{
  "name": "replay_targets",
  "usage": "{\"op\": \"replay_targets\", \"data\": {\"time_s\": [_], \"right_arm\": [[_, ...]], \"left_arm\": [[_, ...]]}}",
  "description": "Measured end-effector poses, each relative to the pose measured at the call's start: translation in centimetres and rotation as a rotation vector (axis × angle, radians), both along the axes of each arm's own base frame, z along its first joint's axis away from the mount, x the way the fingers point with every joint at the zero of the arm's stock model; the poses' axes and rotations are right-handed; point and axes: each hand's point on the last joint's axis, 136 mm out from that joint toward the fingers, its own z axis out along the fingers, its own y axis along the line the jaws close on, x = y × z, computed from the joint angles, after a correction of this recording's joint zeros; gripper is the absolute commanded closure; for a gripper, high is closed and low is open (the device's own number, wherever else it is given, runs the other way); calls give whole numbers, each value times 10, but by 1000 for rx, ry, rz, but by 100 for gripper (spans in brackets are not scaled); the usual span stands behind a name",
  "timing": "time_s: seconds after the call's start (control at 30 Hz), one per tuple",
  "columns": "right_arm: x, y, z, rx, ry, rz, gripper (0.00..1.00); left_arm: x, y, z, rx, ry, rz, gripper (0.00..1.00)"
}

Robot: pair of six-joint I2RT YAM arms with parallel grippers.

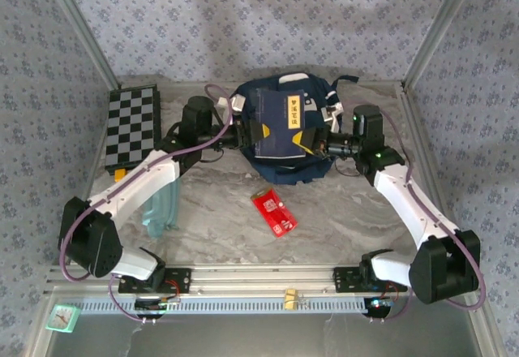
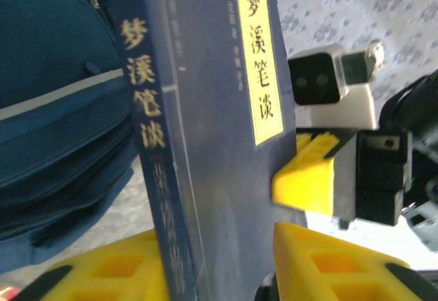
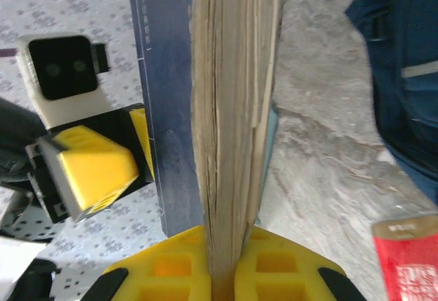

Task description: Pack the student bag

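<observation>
The packing looks like it has only just begun. The student bag lies at the far middle of the tabletop, between the two arms. A dark blue book with a yellow label is held up in the air, roughly flat, over the front of the bag. It is not in the bag yet. The right fingers are closed tight on the book, with the pages squeezed between them. The left fingers sit on each side of the book too, but I cannot tell if they are squeezing it or have let go. I think the book is being passed from one arm to the other. I cannot see if the bag is open. The book has to go in, and there may be more to pack. A red packet lies flat on the tabletop, nearer to the arms, well apart from the bag. A black and white checkerboard lies at the far left. A pale blue-green thing lies under the left arm, and I cannot tell what it is. The tabletop is grey and white like marble. The walls around it are pale cloth with little blue flowers, with silver metal bars at the corners.
</observation>
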Motion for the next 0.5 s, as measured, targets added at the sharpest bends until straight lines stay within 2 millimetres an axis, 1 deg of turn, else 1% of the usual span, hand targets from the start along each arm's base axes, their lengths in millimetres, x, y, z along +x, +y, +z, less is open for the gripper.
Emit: {"op": "replay_targets", "data": {"time_s": [0.03, 0.17, 0.27, 0.37, 0.43, 0.5], "right_arm": [[1, -6, -3, -17, 8, -19, 100], [0, -36, -21, -111, 62, -121, 100], [-2, -63, -38, -192, 126, -208, 100], [-6, -91, -52, -244, 198, -297, 100], [-9, -111, -60, -262, 242, -362, 100], [-13, -126, -67, -274, 272, -414, 100]], "left_arm": [[0, 1, -2, 27, -14, -5, 41], [1, 3, -7, 149, -89, -6, 37], [1, -3, -16, 265, -176, -26, 34], [6, -10, -41, 400, -235, -60, 33], [12, -15, -64, 498, -259, -90, 30], [17, -21, -84, 579, -275, -122, 29]]}}
